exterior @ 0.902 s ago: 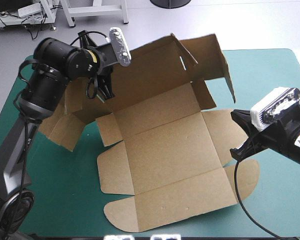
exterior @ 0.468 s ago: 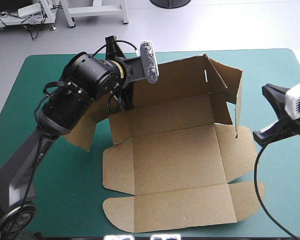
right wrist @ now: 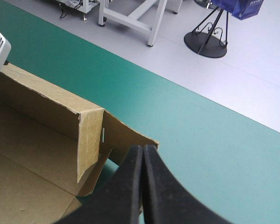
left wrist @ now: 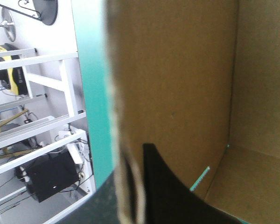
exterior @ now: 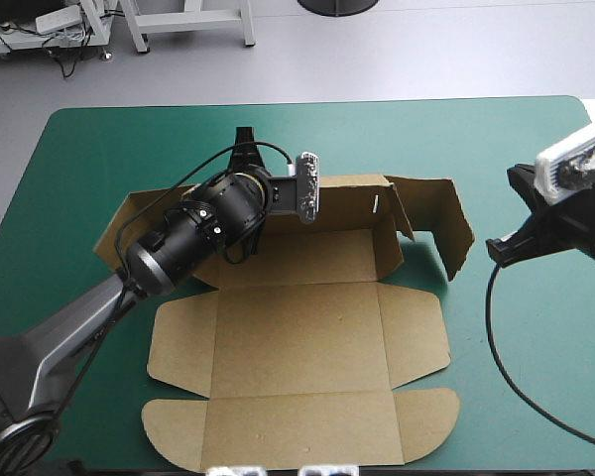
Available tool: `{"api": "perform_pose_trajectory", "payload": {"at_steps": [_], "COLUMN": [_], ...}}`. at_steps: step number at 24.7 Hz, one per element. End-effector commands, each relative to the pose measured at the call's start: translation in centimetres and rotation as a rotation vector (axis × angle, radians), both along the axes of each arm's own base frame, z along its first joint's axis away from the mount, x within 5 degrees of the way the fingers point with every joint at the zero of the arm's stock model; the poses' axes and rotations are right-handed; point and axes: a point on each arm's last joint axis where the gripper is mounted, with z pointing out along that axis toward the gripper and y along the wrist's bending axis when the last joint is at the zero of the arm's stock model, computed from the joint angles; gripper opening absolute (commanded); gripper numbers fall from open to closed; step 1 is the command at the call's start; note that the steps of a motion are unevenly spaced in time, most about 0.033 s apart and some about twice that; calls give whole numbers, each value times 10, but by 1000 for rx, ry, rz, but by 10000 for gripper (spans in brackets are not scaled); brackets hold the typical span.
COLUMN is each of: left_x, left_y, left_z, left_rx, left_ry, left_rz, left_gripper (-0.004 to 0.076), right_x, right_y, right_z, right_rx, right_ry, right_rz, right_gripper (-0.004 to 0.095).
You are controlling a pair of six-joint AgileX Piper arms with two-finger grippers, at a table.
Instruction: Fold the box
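High view: the box (exterior: 297, 337) lies in the middle of the table (exterior: 89, 149), its far wall (exterior: 347, 208) standing up. The left gripper (left wrist: 131, 163) pinches that wall, one finger on each side. The right gripper (right wrist: 143, 149) is pressed closed on nothing, off to the box's right. If the pinch slips, I think the wall may flop down flat and the box may slide. One box, two grippers, one table.

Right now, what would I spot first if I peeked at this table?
The big brown box, spread flat on the middle of the teal-green table with its far wall standing up. The left tool pinches that wall, while the right tool hangs shut beside the box's right end.
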Motion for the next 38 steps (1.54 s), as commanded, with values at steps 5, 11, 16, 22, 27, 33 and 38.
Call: {"api": "perform_pose_trajectory", "payload": {"at_steps": [5,11,16,22,27,33,38], "left_x": [-22,-26,-25,-25,-20,-14,-13], "left_y": [-10,-14,-14,-14,-12,-9,-8], "left_z": [28,29,29,30,13,-18,-15], "left_rx": [-90,-74,-97,-115,-63,9,-6], "left_ry": [-167,-185,-187,-196,-262,-396,-436], "left_rz": [-48,-60,-38,-32,-6,0,12], "left_gripper": [-10,-10,-10,-10,-10,-10,-10], "right_x": [54,105,152,206,232,236,244], "right_y": [9,19,29,35,33,25,25], "right_z": [-3,0,-6,-34,-57,-60,-62], "right_rx": [-8,-17,-40,-56,5,20,16], "right_ry": [19,62,162,337,423,430,388], "right_rz": [-13,-15,-4,-16,23,35,28], "right_gripper": [-18,-17,-18,-17,-18,-17,-17]}}
